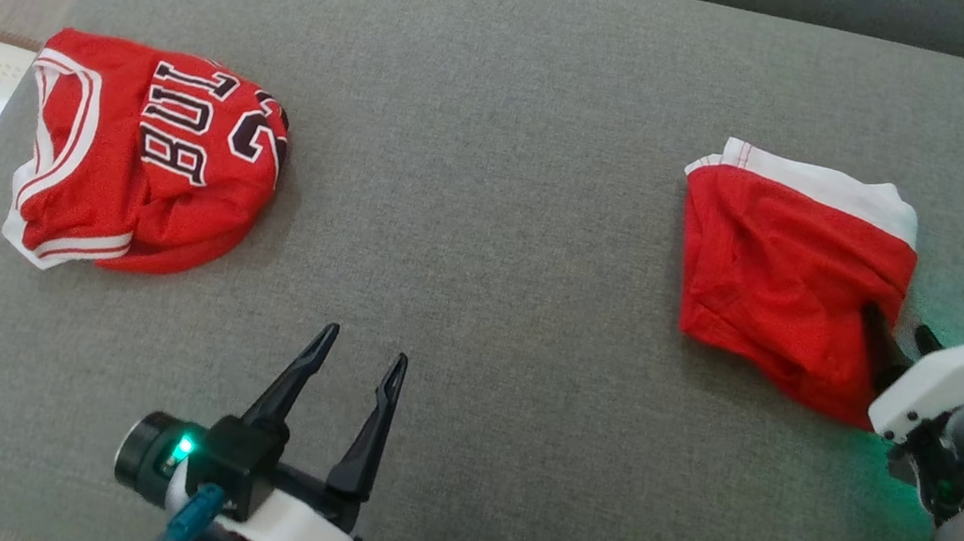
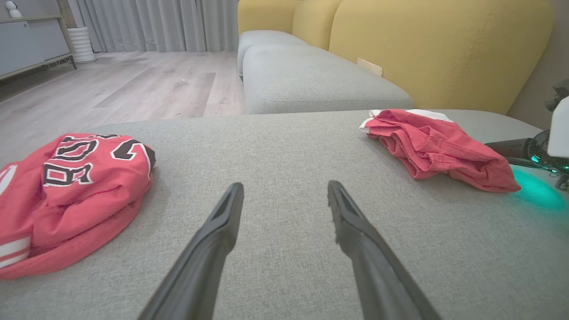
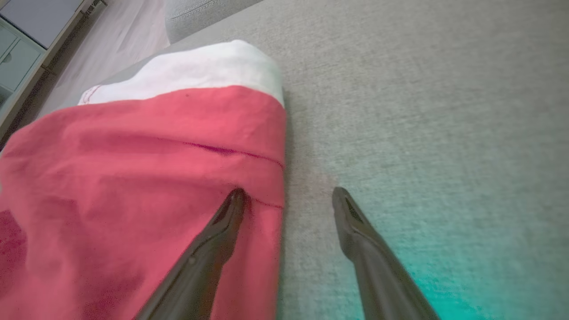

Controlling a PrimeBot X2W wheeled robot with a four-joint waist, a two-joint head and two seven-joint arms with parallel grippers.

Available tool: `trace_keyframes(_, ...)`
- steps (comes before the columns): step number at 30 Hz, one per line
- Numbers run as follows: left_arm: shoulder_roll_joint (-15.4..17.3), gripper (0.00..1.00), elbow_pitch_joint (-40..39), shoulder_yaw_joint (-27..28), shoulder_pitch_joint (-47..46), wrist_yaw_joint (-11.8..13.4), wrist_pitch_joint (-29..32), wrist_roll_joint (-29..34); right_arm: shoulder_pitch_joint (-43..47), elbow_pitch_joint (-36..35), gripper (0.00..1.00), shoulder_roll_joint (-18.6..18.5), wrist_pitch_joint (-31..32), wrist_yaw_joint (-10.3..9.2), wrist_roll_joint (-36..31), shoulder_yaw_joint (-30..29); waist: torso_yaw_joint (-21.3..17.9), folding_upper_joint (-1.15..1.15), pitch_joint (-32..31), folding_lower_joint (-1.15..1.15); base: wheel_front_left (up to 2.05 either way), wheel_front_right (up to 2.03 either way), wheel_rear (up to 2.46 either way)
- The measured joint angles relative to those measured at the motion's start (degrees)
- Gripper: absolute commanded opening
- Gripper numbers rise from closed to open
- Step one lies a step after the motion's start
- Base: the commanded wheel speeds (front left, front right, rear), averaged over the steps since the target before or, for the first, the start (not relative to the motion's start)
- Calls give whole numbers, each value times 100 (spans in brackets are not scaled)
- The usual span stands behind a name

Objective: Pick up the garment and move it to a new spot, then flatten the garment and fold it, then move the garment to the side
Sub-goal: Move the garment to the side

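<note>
1. My head camera looks steeply down from above onto the grey cushion [image 1: 503, 122]. It sits far enough back to take in the lettered jersey [image 1: 149, 158] at my left and the folded red garment [image 1: 784, 266] at my right in one frame.
2. My left wrist camera sits well above the cushion. It faces almost level along my left gripper [image 2: 284, 186], towards the yellow sofa [image 2: 444, 49] and wood floor [image 2: 133, 84] beyond. It shares both red pieces with the head view.
3. My right wrist camera is very near the folded red garment, tilted down along my right gripper [image 3: 289, 193]. It shares that garment's white-banded edge and the cushion beside it with the other two views.
</note>
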Motion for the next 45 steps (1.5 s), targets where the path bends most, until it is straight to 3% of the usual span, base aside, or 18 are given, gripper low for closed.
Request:
trace_keyframes(1,-1,100,7,0,-34,-1,0,0,-45,0,100,-9,37,0,52,85,4,0,17,0,0,0,0)
trace_keyframes(2,-2,100,5,9,-59,0,0,0,-91,-2,71,-21,60,0,93,174,-1,0,34,0,0,0,0)
trace_keyframes(3,-3,100,3,18,-75,1,0,0,-124,-18,28,-35,79,0,135,268,-13,0,50,0,0,0,0)
trace_keyframes(4,-4,100,-4,27,-79,2,0,0,-136,-49,0,-58,77,0,175,364,-31,0,69,0,0,0,0)
trace_keyframes(11,-9,100,-165,87,-119,7,0,-96,-162,-445,0,-598,-193,0,222,1111,-307,0,286,0,0,0,0)
trace_keyframes(19,-12,100,-490,100,-558,-103,0,-26,-828,-1009,0,-1891,-330,0,-198,1537,-862,0,862,0,0,0,0)
trace_keyframes(21,-13,100,-549,101,-624,-141,0,0,-935,-1062,0,-2033,-330,0,-274,1536,-938,0,954,0,0,0,0)
trace_keyframes(27,19,100,-1018,35,-1096,-350,-2,88,-1477,-1328,0,-2535,-325,0,-781,1266,-1377,0,1517,0,0,0,0)
trace_keyframes(38,53,100,-1502,-116,-1586,-502,-5,163,-1628,-1618,0,-2763,-119,0,-1777,141,-1803,0,2331,1,0,0,0)
trace_keyframes(39,53,100,-1503,-122,-1588,-504,-5,162,-1627,-1633,96,-2727,-121,0,-1929,-27,-1810,0,2354,1,0,0,0)
trace_keyframes(45,52,100,-1405,-198,-1587,-527,-5,151,-1490,-2004,100,-2254,-307,0,-3308,-754,-1712,0,2177,1,0,0,0)
